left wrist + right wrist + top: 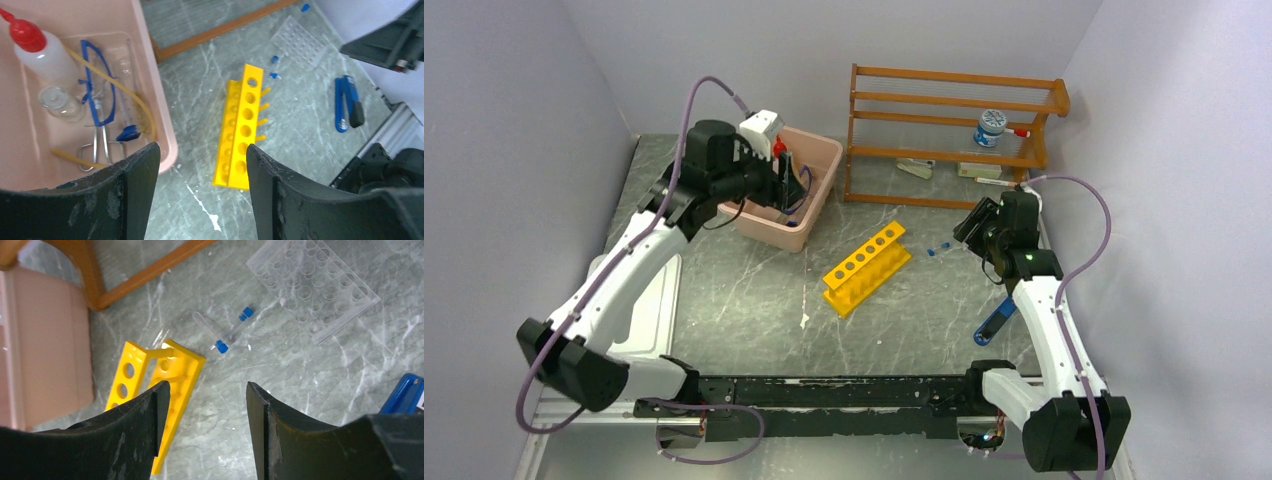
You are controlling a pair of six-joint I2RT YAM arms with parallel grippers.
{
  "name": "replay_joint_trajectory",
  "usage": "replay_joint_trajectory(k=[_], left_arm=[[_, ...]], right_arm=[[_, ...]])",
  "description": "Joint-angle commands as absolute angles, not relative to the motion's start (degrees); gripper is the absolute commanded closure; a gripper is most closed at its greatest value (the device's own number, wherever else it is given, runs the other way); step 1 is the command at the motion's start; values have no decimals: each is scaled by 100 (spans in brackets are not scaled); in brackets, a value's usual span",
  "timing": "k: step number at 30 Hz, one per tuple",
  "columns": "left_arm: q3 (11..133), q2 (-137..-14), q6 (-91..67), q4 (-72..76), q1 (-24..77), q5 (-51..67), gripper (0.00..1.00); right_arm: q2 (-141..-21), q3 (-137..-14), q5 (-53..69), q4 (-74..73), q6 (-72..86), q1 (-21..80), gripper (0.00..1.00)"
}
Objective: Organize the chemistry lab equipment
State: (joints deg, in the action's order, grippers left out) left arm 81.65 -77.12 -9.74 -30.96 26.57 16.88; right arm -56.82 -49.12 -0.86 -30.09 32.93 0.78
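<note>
Since both grippers have their jaws spread wide on nothing, the left gripper (202, 155) hanging over the near rim of the pink plastic tub (152, 85) and the right gripper (207, 390) over the marbled grey table (300, 390), we get a good look at everything. The tub holds a soft white bottle (50, 62) with a red cone cap, a tiny clear beaker (60, 102), blue-framed goggles (100, 90), shiny metal tongs (100, 145) and tan tubing (131, 92) looping across the lot. Out on the table, the yellow rack (240, 130), a long block with a row of round holes, lies diagonally in the top view, near-left to far-right, between the tub and the right arm. We spot two clear blue-capped tubes (220, 345) lying flat in a V just past its far end, beside a clear well plate (315, 287).
</note>
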Motion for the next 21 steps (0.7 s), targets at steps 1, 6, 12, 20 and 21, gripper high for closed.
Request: replay_joint_trajectory(k=[1,6,12,20,21], left_arm=[[7275,-7054,-1400,-2018,2619,2470,33],[6353,-6502,-1910,-1478,2702,2693,33],[5938,-6331,-2035,-1632,3159,2463,33],[5870,-6710,-1914,-1493,3919,1665,30],[5986,-6916,-1826,-1494,3999,1554,30]], right_arm=[[-5977,-5098,-32,-3168,2742,32,39],[-6267,-4922,451,-3085,2667,33,39],[-6751,-5063,246,-3186,2547,216,39],[-7304,-5703,-601,-3303,2490,821,39],[-7338,-5726,-651,-3254,2513,898,39]])
